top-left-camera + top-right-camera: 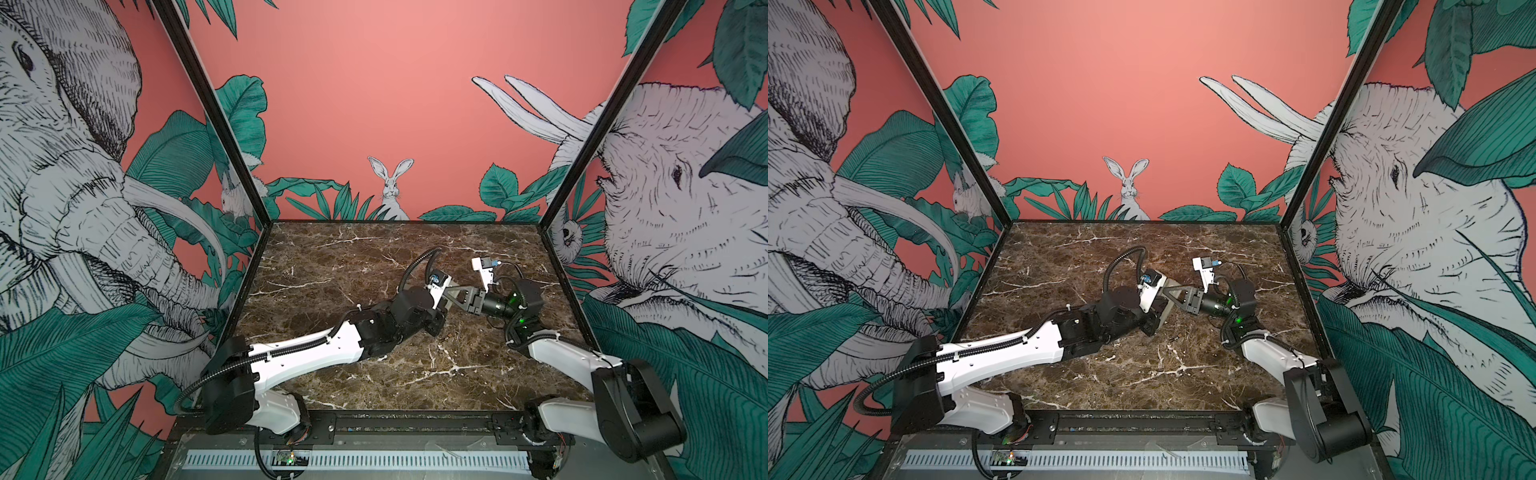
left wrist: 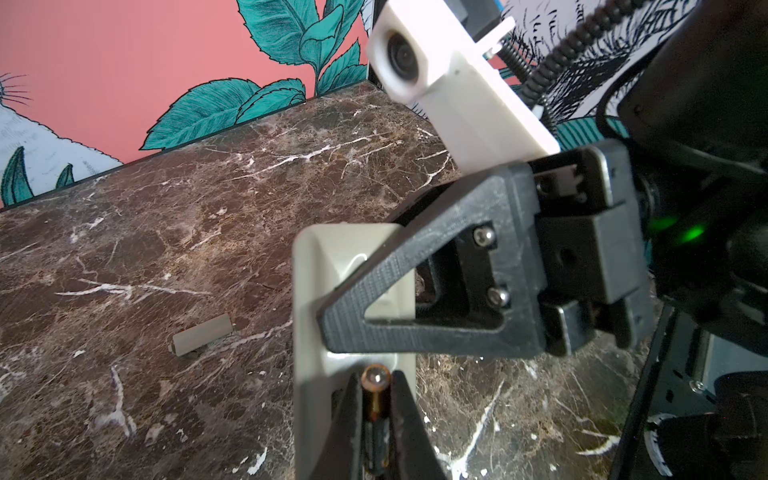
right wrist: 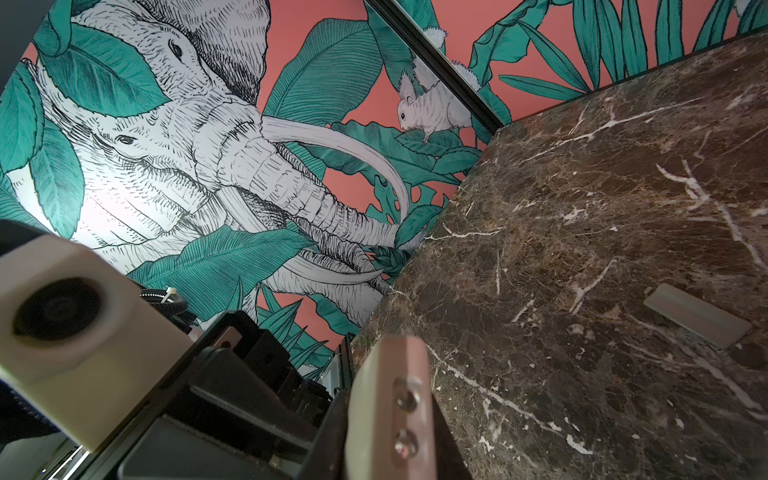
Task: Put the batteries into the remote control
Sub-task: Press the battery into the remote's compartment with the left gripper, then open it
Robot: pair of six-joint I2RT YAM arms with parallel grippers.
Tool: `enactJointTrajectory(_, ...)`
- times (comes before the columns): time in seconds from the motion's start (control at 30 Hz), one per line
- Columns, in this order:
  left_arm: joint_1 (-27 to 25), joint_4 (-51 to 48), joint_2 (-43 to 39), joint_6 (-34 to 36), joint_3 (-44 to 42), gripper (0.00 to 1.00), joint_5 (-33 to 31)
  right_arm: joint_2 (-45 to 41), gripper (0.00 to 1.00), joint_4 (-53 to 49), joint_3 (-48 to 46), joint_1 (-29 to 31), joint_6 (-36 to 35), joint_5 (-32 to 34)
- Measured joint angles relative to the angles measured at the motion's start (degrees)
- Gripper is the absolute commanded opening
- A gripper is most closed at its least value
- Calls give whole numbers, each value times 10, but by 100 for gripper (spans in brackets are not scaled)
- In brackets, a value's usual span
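Note:
The remote control [image 2: 309, 291] is held on edge above the table, its grey-beige back with the recess turned to the left wrist camera. My right gripper [image 2: 328, 328] is shut on it; one black triangular finger lies across the back. The right wrist view shows the remote control [image 3: 390, 374] edge-on between that gripper's [image 3: 388, 415] jaws. My left gripper [image 2: 376, 388] is shut on one of the batteries [image 2: 376, 405], a dark cylinder whose copper-ringed end is at the recess. In both top views the grippers meet mid-table, right gripper [image 1: 446, 293] [image 1: 1165, 291] on the remote [image 1: 455, 296] [image 1: 1168, 312].
A small flat grey cover plate [image 2: 202, 334] [image 3: 698, 316] lies on the brown marble table [image 1: 353, 266], away from both grippers. Patterned walls enclose the table at the back and both sides. The left arm [image 1: 316, 353] stretches across the table's middle.

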Motion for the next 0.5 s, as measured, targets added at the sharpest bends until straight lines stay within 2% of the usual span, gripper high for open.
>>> enactJointTrajectory(0.5, 0, 10, -4, -4, -20, 0, 7, 0, 0, -14, 5, 0, -3, 0)
